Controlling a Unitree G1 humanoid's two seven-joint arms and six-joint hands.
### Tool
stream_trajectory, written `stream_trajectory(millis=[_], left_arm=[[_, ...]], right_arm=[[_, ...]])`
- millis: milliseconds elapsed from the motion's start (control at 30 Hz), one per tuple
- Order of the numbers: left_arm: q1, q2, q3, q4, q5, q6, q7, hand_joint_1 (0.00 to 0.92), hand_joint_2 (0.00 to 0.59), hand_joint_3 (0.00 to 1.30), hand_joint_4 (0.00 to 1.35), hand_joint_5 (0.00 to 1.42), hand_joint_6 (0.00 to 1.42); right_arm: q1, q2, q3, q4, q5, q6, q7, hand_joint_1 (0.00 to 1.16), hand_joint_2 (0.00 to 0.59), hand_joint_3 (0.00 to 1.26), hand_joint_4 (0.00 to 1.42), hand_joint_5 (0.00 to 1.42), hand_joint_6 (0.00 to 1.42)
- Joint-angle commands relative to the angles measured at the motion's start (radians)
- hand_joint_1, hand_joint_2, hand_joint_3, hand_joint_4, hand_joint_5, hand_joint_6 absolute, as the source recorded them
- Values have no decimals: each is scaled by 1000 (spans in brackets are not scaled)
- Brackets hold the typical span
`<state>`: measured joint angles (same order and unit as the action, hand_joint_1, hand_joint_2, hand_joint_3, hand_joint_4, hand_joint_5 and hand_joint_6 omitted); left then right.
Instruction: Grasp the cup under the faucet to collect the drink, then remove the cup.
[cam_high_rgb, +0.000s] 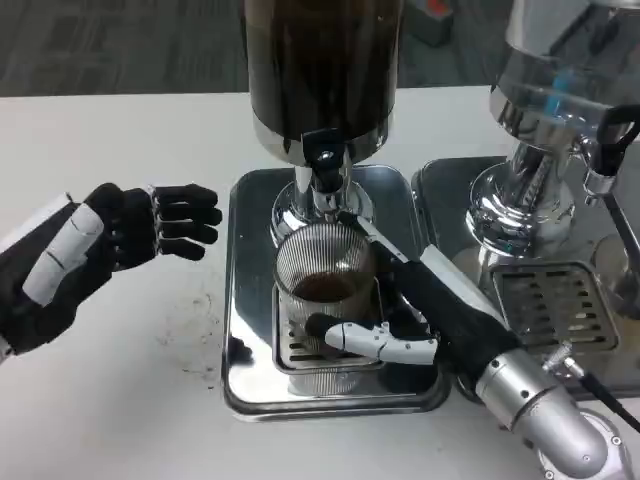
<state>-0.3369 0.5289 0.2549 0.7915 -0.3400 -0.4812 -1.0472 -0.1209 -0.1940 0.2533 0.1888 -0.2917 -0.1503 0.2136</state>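
Currently the right hand (415, 325) is at the cup (325, 300), fingers (375, 342) open around its near side and not yet closed on it. The ribbed clear cup stands on the drip grate of the steel tray (240, 300), directly under the faucet (322, 165) of the dark dispenser (320, 60), with brown drink pooled partway up inside. Left hand (130, 235) hovers above the table (120, 130), well left of the cup, fingers apart and holding nothing. Judgement: cup is likely light, rigid, perhaps brittle; ribs aid grip. Hold mid-wall, keep it upright to avoid spilling.
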Motion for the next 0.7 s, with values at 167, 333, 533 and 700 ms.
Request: stream_trajectory(millis=[167,333,533,700], left_arm=[[19,11,-11,-15,22,-6,11,0,147,361,313,323,365],[21,13,-12,-18,23,-6,16,0,139,362,313,323,365],[25,13,-14,-25,25,-3,20,0,135,362,325,323,376],[26,14,-14,-28,26,-3,24,0,133,362,327,328,381]], right_arm=[[-25,30,28,36,-20,15,-28,547,166,0,0,0,85],[-33,39,36,52,-37,21,-49,566,174,0,0,0,117],[-35,44,54,64,-59,40,-75,577,174,0,0,41,169],[-30,52,58,68,-67,48,-105,578,174,13,71,143,228]])
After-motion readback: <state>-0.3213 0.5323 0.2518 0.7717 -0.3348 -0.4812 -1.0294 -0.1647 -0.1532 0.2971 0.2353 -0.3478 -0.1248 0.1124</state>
